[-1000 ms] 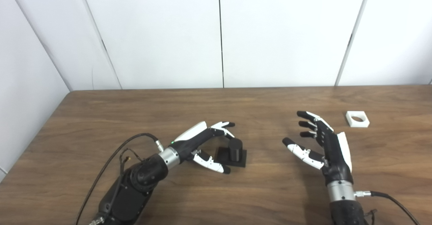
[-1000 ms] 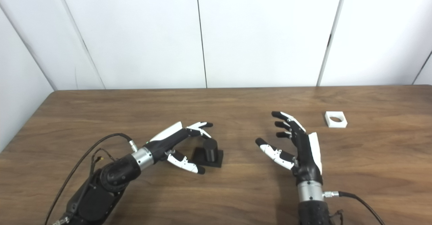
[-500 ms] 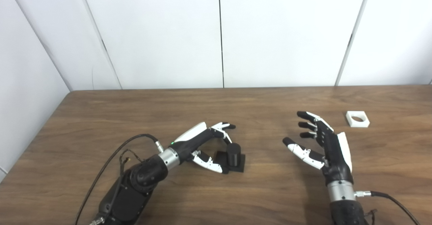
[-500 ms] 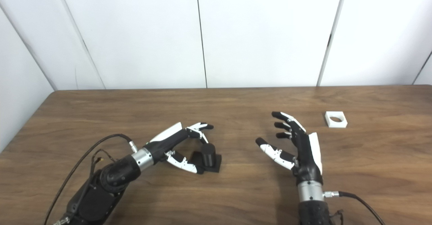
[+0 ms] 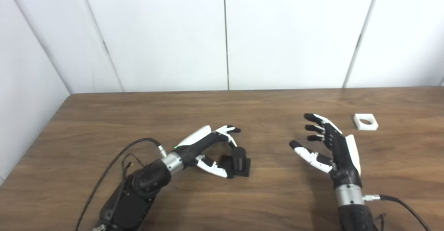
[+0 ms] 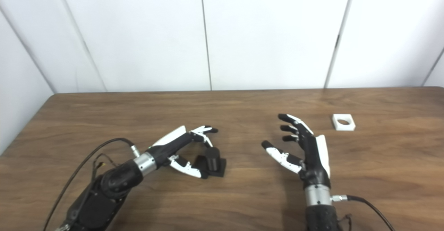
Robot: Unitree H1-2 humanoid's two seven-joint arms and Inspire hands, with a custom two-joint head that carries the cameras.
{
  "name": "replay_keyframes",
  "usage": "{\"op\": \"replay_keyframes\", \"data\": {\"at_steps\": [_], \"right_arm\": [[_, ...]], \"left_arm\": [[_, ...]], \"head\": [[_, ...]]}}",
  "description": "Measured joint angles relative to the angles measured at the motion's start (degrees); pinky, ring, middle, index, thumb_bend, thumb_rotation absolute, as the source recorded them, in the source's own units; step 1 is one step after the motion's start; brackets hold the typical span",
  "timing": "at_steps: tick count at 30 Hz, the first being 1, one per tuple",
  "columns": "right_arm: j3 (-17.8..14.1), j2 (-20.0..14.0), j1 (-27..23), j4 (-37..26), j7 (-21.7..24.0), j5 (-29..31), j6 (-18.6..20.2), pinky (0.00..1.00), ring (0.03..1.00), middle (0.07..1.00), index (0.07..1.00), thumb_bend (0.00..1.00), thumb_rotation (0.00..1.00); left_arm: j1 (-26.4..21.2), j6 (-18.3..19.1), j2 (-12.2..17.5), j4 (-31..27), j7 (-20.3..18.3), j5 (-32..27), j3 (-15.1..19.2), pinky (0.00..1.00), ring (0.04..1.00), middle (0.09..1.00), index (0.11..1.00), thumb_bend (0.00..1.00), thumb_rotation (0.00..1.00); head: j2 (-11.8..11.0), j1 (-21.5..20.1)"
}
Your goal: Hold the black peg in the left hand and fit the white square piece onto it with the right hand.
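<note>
The black peg [image 5: 238,157], a short cylinder on a square black base, stands on the table left of centre. My left hand [image 5: 211,147] lies low beside it with the fingers curved over its far side and the thumb against the base's near left corner; the fingers are apart and nothing is lifted. The white square piece [image 5: 365,122] with a round hole lies flat at the far right. My right hand [image 5: 329,147] hovers upright and open, palm facing left, well short of the white piece.
A dark wooden table [image 5: 263,203] fills the lower half, ending at white wall panels behind and at a wall on the left. Black cables [image 5: 114,161] trail from both wrists near the front edge.
My left hand has closed in around the black peg, and the peg has slid slightly left and nearer. The right hand and the white piece have stayed where they were; the camera shifted a little.
</note>
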Motion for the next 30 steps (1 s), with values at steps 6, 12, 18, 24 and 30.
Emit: {"op": "replay_keyframes", "data": {"at_steps": [6, 12, 18, 24, 30], "right_arm": [[-1.3, -8.2, -2.1, -5.4, 4.0, -3.0, 1.4, 0.61, 0.725, 0.788, 0.74, 0.6, 0.28], [-5.5, -18.6, -6.7, -10.5, 10.0, -3.1, 6.3, 0.54, 0.684, 0.756, 0.727, 0.6, 0.23], [-6.3, -34.4, -12.9, -10.4, 17.7, -8.8, 7.7, 0.62, 0.752, 0.786, 0.739, 0.62, 0.22], [-2.5, -44.2, -19.1, -6.2, 28.3, -14.2, 12.3, 0.65, 0.826, 0.838, 0.739, 0.68, 0.19], [2.5, -45.7, -24.0, 0.3, 34.0, -16.8, 12.5, 0.7, 0.866, 0.856, 0.734, 0.7, 0.23]], "left_arm": [[0.6, -0.6, 0.5, -0.1, -0.1, -0.2, 0.6, 0.96, 1.0, 0.943, 0.488, 0.52, 0.07], [0.7, -3.5, 1.3, 1.6, -0.2, -1.2, 1.1, 0.94, 1.0, 0.946, 0.49, 0.52, 0.08], [0.6, -4.7, 1.3, 2.2, 0.1, -1.2, 1.2, 0.94, 1.0, 0.944, 0.49, 0.52, 0.08], [0.7, -4.9, 1.3, 2.4, 0.1, -1.2, 1.3, 0.94, 1.0, 0.947, 0.491, 0.52, 0.07], [0.7, -7.0, 1.4, 3.7, 0.7, -1.6, 1.5, 0.93, 1.0, 0.941, 0.49, 0.52, 0.07]], "head": [[-1.3, -7.9], [-2.4, -10.6], [-2.6, -10.9], [-2.8, -11.6], [-3.0, -11.8]]}}
